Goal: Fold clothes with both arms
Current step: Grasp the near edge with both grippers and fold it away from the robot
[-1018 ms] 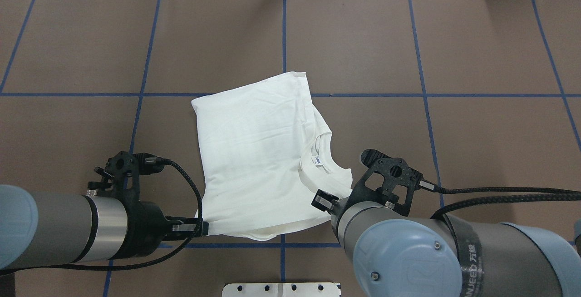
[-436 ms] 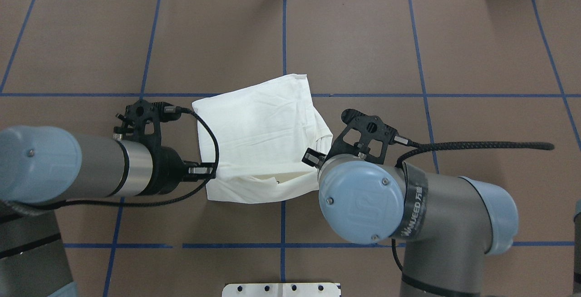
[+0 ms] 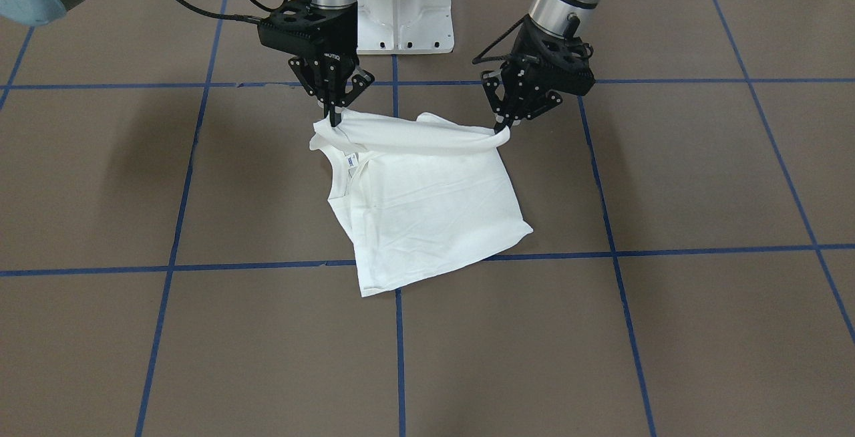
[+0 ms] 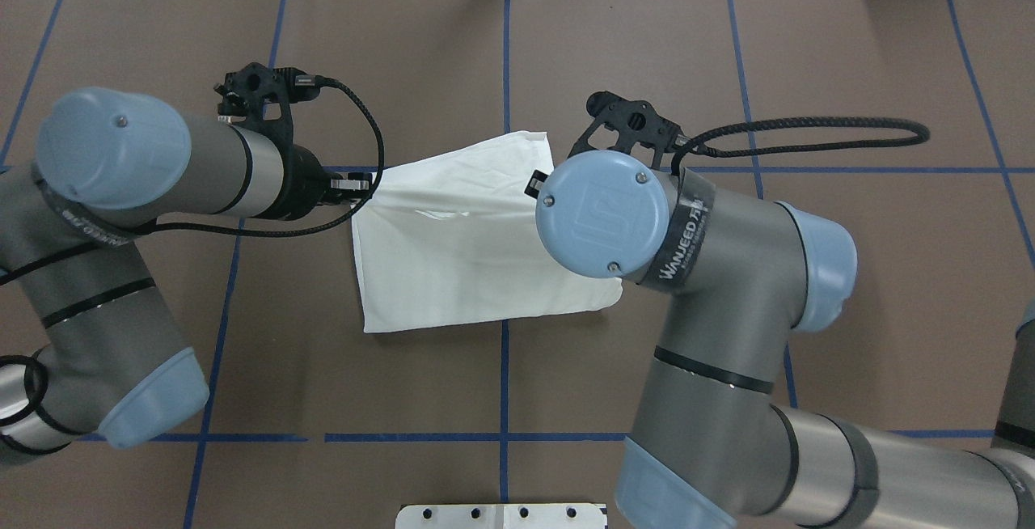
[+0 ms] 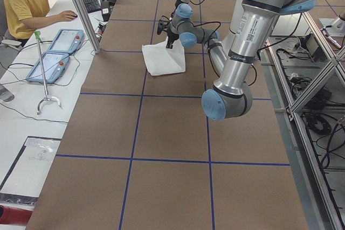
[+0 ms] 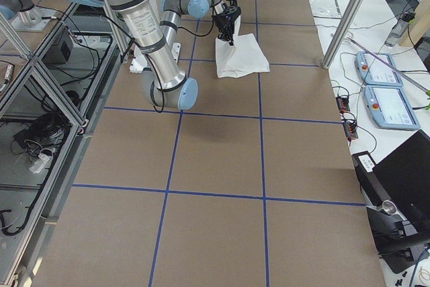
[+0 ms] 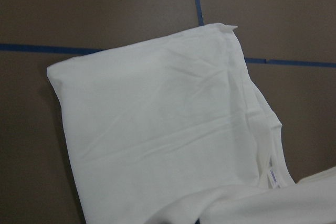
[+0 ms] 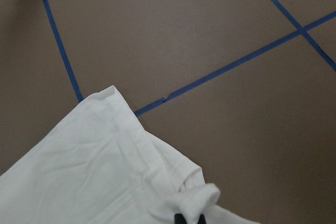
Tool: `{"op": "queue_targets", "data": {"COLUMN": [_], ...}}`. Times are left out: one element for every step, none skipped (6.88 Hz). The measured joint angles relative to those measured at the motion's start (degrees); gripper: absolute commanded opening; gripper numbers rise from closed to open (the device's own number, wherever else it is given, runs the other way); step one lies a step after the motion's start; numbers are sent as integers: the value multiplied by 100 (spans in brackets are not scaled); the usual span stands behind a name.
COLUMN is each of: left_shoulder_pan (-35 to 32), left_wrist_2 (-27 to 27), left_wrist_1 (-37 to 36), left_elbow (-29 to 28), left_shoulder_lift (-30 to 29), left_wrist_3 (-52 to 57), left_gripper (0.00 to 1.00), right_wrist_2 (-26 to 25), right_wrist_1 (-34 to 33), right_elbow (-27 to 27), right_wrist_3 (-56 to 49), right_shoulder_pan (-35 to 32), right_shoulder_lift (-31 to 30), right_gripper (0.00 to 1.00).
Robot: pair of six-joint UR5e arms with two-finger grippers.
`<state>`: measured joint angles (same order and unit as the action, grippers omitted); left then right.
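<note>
Wide table surrounds T-shirt, raised edge pinched by left end effector and right end effector.

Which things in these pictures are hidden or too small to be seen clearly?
- Overhead view: the right arm's blue joint cap hides the right gripper and part of the T-shirt.
- Front-facing view: the print on the neck label is too small to read.
- Side views: the left gripper is too small to judge.
</note>
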<state>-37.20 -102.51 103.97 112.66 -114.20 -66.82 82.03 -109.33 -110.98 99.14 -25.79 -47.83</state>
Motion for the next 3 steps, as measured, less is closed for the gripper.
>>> {"op": "queue_targets", "data": {"left_shoulder_pan": [-160,-228,-248], "left_wrist_2": [12,29,40], "left_wrist_1": [29,57,100], "left_elbow": [-425,-790,-1065], "left_shoulder_lift": [-155,-296,-388], "left_wrist_3": [131,215,288], "left_gripper": [0,0,0], "right_wrist_2": [22,29,31], "right_wrist_1": [436,941,1399], "right_elbow": [653,1464,2266], "right_wrist_3": [-128,-213,-254], "right_shoulder_pan": [-182,-321,-441], "right_shoulder_lift": [255,578,912], "right_gripper": [0,0,0]}}
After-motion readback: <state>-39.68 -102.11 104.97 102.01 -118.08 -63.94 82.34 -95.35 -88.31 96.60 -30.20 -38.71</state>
